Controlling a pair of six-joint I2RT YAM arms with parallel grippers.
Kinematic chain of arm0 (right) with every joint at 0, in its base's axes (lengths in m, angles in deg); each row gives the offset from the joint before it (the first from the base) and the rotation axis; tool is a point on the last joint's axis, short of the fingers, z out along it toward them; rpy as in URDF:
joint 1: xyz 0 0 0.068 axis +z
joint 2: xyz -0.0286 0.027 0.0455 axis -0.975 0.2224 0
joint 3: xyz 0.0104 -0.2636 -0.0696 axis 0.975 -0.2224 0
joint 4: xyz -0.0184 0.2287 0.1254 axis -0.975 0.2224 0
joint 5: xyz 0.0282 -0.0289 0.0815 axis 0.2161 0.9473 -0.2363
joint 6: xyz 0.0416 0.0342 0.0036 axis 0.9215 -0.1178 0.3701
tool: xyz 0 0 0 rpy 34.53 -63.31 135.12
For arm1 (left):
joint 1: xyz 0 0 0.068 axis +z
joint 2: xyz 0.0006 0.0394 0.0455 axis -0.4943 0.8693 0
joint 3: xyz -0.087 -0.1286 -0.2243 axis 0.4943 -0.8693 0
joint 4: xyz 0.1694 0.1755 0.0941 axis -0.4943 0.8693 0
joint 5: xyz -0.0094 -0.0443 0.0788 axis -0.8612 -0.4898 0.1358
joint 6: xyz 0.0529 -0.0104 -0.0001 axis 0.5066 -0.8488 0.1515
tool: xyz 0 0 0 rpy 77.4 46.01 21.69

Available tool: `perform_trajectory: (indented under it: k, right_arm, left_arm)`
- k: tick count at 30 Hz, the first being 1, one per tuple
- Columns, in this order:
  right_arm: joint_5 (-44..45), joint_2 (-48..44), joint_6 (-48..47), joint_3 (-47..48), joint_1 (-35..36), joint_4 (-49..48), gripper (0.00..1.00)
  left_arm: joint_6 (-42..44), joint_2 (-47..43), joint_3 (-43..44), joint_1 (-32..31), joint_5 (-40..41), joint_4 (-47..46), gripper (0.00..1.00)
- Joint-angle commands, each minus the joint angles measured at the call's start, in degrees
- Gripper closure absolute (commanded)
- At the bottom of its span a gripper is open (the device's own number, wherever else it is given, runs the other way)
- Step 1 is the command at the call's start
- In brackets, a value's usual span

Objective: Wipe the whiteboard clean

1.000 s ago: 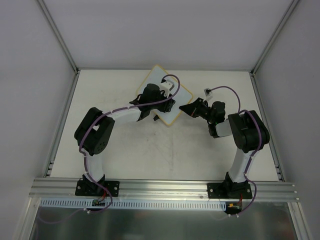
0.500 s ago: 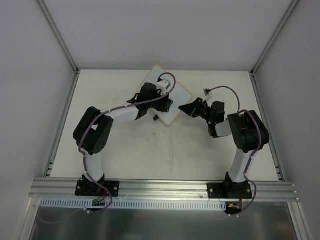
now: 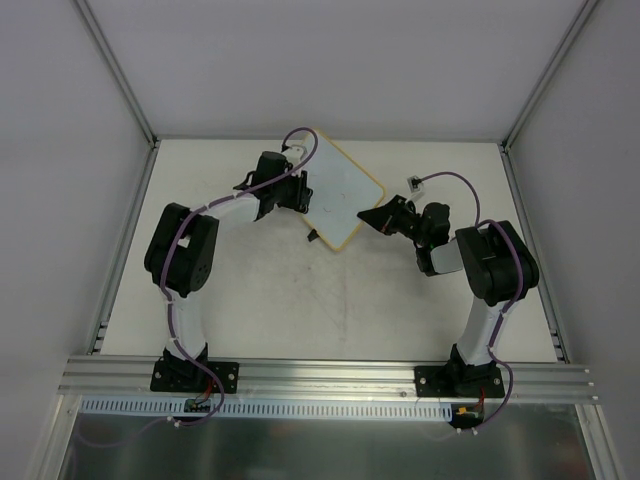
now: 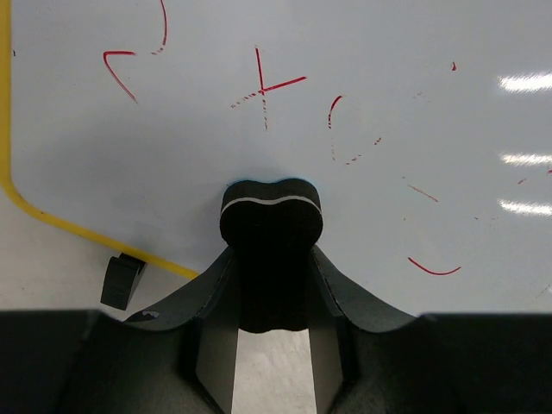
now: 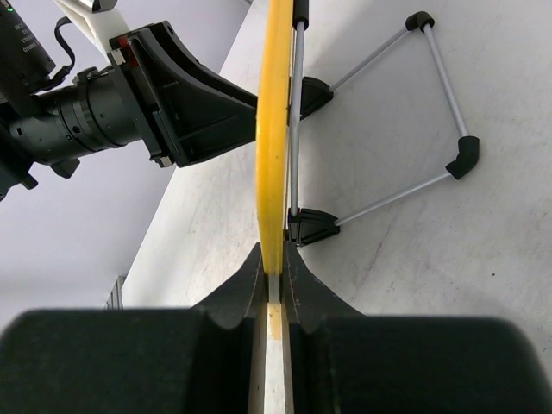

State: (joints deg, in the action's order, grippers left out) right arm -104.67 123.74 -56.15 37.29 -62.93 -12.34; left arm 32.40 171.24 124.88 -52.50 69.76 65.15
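Note:
The whiteboard (image 3: 350,195) has a yellow frame and stands tilted at the back middle of the table. In the left wrist view the whiteboard (image 4: 388,112) carries several thin red marks. My left gripper (image 3: 296,190) is at the board's left edge. In its own view the left gripper (image 4: 271,259) is shut on a black eraser block (image 4: 271,216) that presses on the board near its lower yellow frame. My right gripper (image 3: 368,216) reaches in from the right. The right gripper (image 5: 274,259) is shut on the board's yellow edge (image 5: 274,129).
A wire stand (image 5: 414,129) with black clips props the board from behind. One black clip (image 4: 121,280) sits on the table below the frame. A small white connector (image 3: 413,182) sits on the right arm's wrist. Enclosure walls and a front aluminium rail (image 3: 330,375) bound the table.
My left gripper has swept the eraser across the board to its left edge and farther back. The right arm and the board have not moved.

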Motion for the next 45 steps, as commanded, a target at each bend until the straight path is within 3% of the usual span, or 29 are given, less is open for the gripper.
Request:
perform_trajectory:
  k: [1, 14, 26, 38, 45]
  right_arm:
    - [-1.97, -1.92, 1.59, 1.77, 0.28, -10.44, 1.0]
    - [-2.23, -1.74, 1.85, 1.95, 0.37, -10.44, 1.0]
    - [-2.32, -2.01, 2.12, 2.12, 0.46, -10.52, 1.0]
    - [-2.49, -2.45, 2.29, 1.95, 0.46, -10.52, 1.0]
    - [-2.49, -2.45, 2.38, 1.95, 0.46, -10.52, 1.0]
  left_arm:
    - [0.79, 1.54, 1.44, -2.69, 1.33, 1.88, 1.0]
    - [-2.02, -0.84, -0.76, -14.12, 1.78, 1.44, 1.0]
    - [-7.73, -2.16, -4.89, -19.93, 0.19, -0.58, 1.0]
    - [-4.93, 0.82, 2.22, -12.9, -1.48, 1.07, 1.0]
    - [-4.22, 2.85, 8.99, -3.33, -4.29, 3.89, 1.0]
